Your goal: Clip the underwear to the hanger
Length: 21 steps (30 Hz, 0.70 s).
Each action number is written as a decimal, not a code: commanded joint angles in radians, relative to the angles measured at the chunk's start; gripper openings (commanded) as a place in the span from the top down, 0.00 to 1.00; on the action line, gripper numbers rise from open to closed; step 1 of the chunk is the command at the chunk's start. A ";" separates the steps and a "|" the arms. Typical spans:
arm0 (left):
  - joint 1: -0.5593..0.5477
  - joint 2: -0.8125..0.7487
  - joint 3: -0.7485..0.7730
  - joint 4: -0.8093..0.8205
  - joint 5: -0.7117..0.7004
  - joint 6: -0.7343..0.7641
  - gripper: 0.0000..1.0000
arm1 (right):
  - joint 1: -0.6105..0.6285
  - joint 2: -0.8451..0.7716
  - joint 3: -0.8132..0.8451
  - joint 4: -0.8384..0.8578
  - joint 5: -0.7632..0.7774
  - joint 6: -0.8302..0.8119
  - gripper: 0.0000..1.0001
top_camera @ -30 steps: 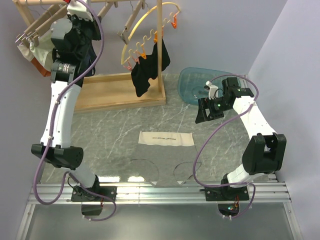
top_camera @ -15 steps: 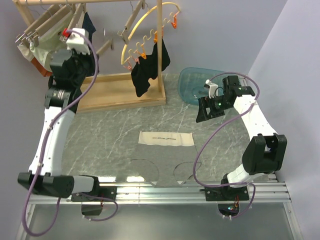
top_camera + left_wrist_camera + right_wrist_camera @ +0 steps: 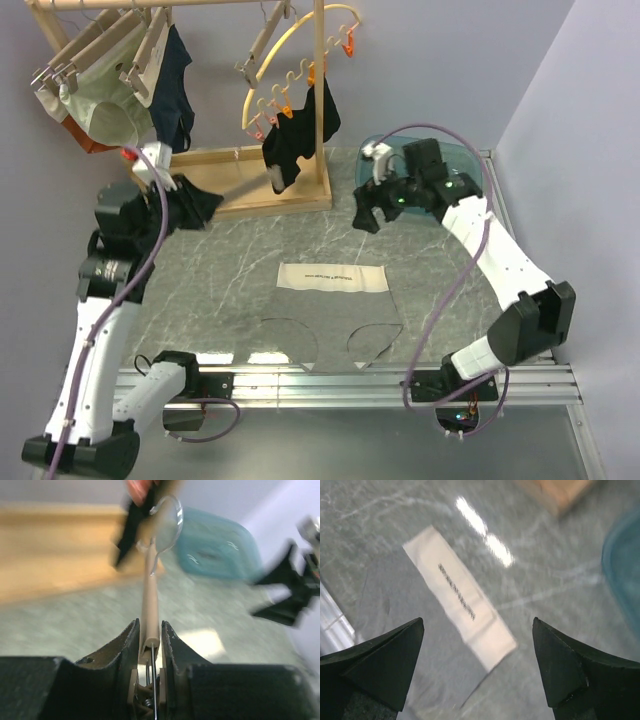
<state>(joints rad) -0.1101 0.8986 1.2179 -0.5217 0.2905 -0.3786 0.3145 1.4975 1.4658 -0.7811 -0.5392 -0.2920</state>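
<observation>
- I have the underwear (image 3: pixel 332 290) flat on the worktop (image 3: pixel 200 270), mid-width, nearer the near edge.
- The drying rack (image 3: pixel 240 165) stands along the far edge, left of centre.
- The basin (image 3: pixel 215 550) sits in the far right corner.
- The hanger (image 3: pixel 150 595) is held off the worktop by one end in the left gripper (image 3: pixel 150 630), before the rack.
- The right gripper (image 3: pixel 477 645) hangs between basin and underwear.
</observation>
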 commanded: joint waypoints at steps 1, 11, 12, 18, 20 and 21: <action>0.001 -0.069 -0.130 0.147 0.254 -0.222 1.00 | 0.128 -0.105 -0.034 0.273 0.112 -0.053 0.04; -0.020 -0.069 -0.466 0.644 0.510 -0.552 1.00 | 0.380 -0.180 -0.088 0.307 0.106 -0.317 0.02; -0.039 -0.049 -0.489 0.705 0.515 -0.569 1.00 | 0.391 -0.180 -0.097 0.304 0.123 -0.329 0.02; -0.123 0.009 -0.549 0.886 0.544 -0.632 1.00 | 0.440 -0.143 -0.134 0.318 0.214 -0.409 0.02; -0.135 0.020 -0.564 0.929 0.549 -0.649 1.00 | 0.442 -0.128 -0.133 0.312 0.214 -0.427 0.02; -0.144 0.028 -0.577 0.949 0.552 -0.654 1.00 | 0.443 -0.126 -0.134 0.309 0.216 -0.430 0.02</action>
<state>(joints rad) -0.2333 0.9184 0.6609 0.2333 0.7959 -0.9756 0.7490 1.3682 1.3312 -0.4957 -0.3622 -0.6689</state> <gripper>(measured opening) 0.260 0.979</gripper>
